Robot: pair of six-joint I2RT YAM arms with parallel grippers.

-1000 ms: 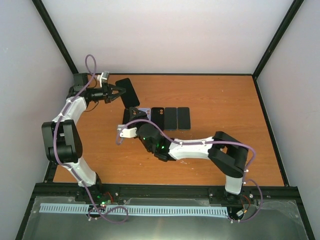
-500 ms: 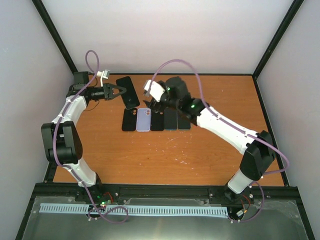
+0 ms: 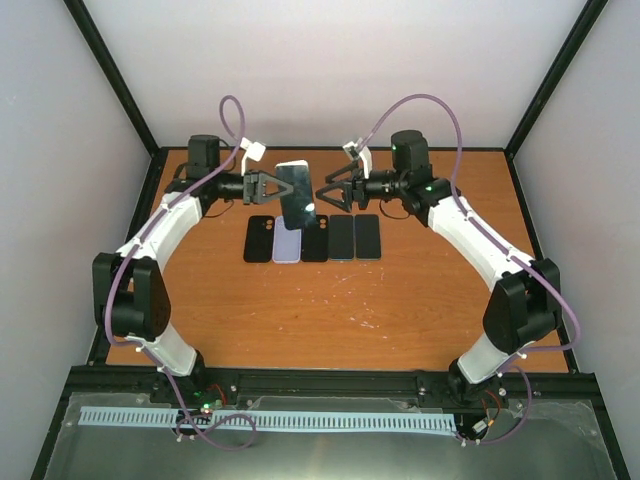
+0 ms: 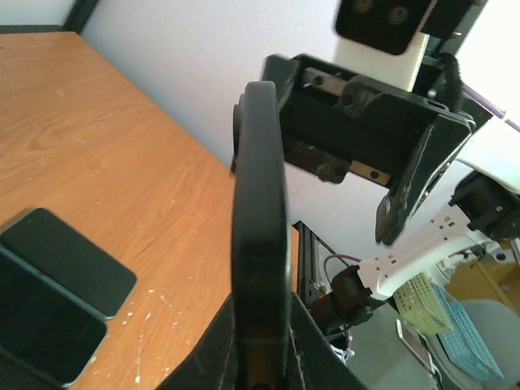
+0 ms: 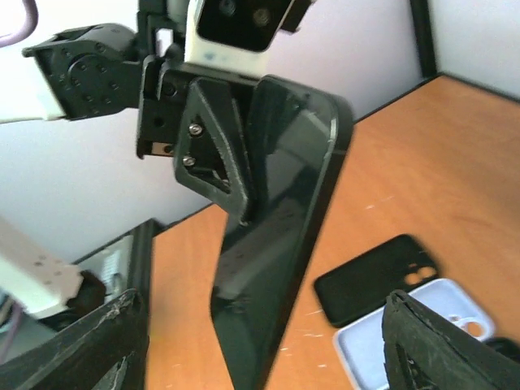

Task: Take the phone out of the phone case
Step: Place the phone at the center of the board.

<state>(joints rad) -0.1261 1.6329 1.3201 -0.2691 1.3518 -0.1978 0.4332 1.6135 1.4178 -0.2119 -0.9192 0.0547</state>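
My left gripper [image 3: 274, 186] is shut on a black phone in a dark case [image 3: 297, 194] and holds it upright above the back of the table. In the left wrist view the cased phone [image 4: 260, 219] stands edge-on between my jaws. My right gripper [image 3: 324, 195] is open just right of the phone, facing it, with nothing in it. In the right wrist view the phone's glossy face [image 5: 276, 244] hangs between my spread fingers [image 5: 89, 349], gripped at its top by the left gripper [image 5: 242, 203].
A row lies on the orange table [image 3: 420, 290] under the grippers: an empty black case [image 3: 261, 238], a lavender case, another empty black case and two dark phones [image 3: 342, 237]. Black frame posts and white walls close in the back and sides.
My left gripper has carried the cased phone right from above the table's back left. My right arm has swung from the row of cases up to face the phone.
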